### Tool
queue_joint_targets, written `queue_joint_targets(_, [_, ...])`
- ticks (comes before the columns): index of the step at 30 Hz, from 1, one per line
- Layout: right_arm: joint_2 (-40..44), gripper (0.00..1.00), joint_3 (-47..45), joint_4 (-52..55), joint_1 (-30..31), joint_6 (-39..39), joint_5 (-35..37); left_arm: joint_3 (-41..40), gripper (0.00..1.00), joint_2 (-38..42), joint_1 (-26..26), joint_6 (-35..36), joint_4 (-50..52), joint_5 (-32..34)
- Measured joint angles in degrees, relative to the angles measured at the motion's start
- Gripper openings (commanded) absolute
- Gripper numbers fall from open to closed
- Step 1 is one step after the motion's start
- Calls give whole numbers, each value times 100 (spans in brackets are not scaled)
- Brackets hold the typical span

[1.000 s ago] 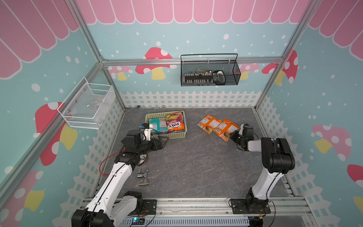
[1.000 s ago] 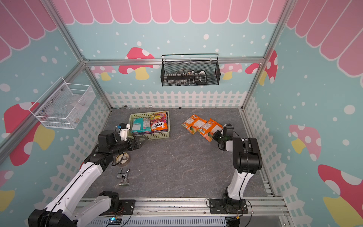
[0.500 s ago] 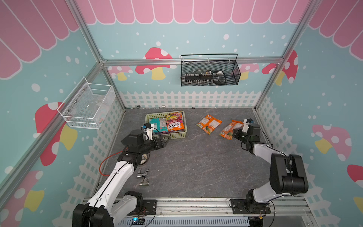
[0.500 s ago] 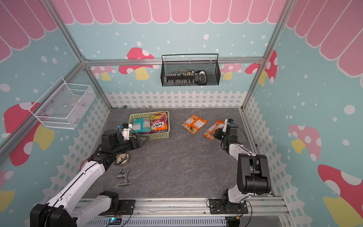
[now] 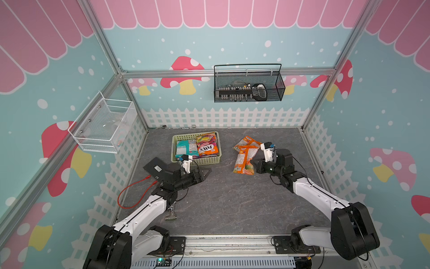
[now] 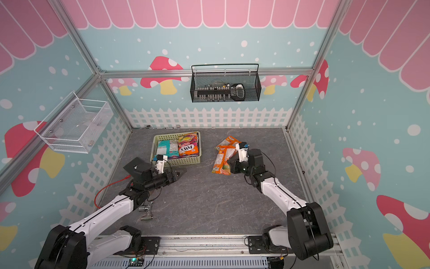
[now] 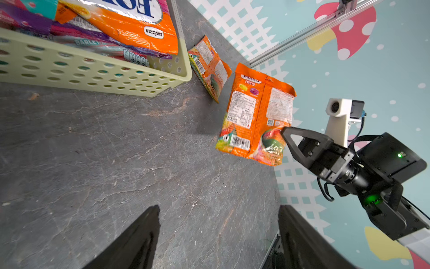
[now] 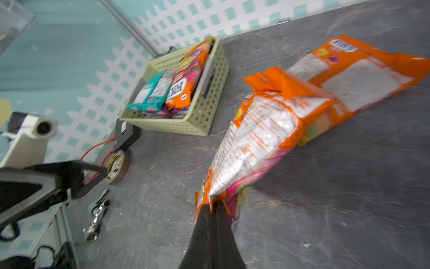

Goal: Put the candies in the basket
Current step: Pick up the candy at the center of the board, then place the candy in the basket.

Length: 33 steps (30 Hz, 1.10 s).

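Candies, partial count only. Basket, pale yellow-green and perforated, stands at the back left of the table. A teal bag and an orange-red FOX'S bag lie on top in it. Purple bags beneath show only as edges, so their number cannot be read. The right wrist view is blurred and the small print on the bags there is illegible.

Left gripper: fingers cut off by the frame edge, jaws spread wide with nothing between them, just in front of the basket's near wall.

Held orange bag: right of the basket, long axis running front to back, top seam toward the back of the table. Its barcode side shows in the left wrist view.

Right gripper: jaws pressed together on the bag's near bottom corner, so the bag reaches away from them toward the back. One finger is hidden behind the bag in the left wrist view.

Second orange bag: flat on the table, partly covered by the held bag's far end. The two do not touch.
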<state>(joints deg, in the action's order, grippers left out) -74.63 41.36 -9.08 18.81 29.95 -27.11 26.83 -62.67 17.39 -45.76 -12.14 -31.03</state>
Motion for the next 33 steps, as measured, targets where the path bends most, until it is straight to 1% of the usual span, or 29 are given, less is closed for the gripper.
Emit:
queue_joint_targets(3, [-22, 0, 116, -2, 387, -79, -197, -26, 80, 13, 0, -105, -236, 76])
queue_joint_targets(6, [-195, 0, 472, -35, 697, -109, -291, 7, 80, 66, -2, -114, -260, 223])
queue_joint_targets(9, [-496, 0, 918, -170, 942, -122, -299, 221, 83, 83, -59, 4, 68, 437])
queue_joint_targets(12, [-885, 0, 1375, -254, 1097, -122, -334, 498, 87, 188, -291, 175, 498, 592])
queue_joint_targets(17, [-1797, 0, 2262, -299, 1220, -125, -302, 809, 94, 632, -944, 487, 1279, 787])
queue_joint_targets(20, [-2367, 0, 2782, -280, 1252, -129, -223, 966, 97, 841, -1158, 697, 1742, 940])
queue_joint_targets(25, [-3311, 0, 3676, -219, 1314, -146, -83, 1196, 99, 966, -1204, 997, 2361, 1099])
queue_joint_targets(33, [-4662, 0, 5060, 114, 1353, -256, 28, 1222, 99, 970, -1207, 1193, 2763, 1165])
